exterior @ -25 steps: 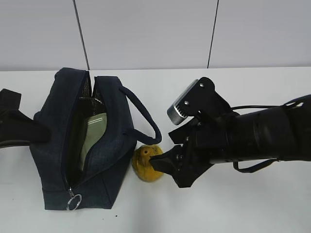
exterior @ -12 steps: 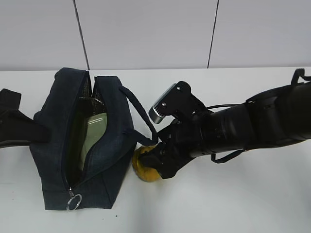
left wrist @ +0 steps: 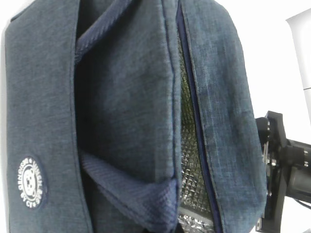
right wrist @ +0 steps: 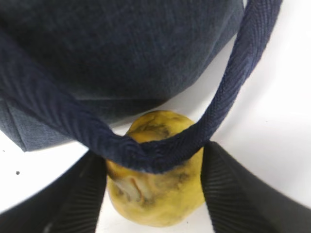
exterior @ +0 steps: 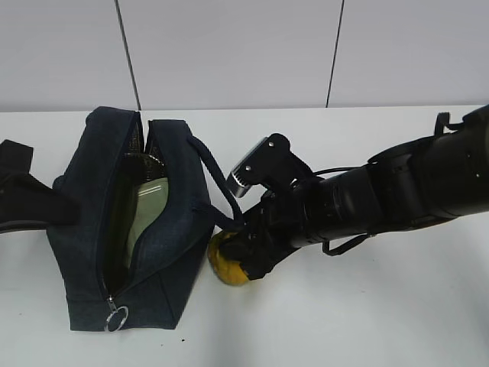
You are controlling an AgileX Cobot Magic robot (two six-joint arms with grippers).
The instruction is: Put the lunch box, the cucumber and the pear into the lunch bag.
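Two fingers (right wrist: 73,194) of right gripper (right wrist: 153,189) flanking pear (right wrist: 155,194) beside lunch bag (exterior: 84,222), not visibly clamped. Squeeze squarely, free from handle loop (right wrist: 160,155) draped across, then lift toward open zipper. Left gripper shut at the bag's other side.

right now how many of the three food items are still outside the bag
1: the pear lies on the table against the lunch bag, between the right gripper fingers. The lunch box shows inside the bag; the cucumber isn't visible, possibly hidden inside.
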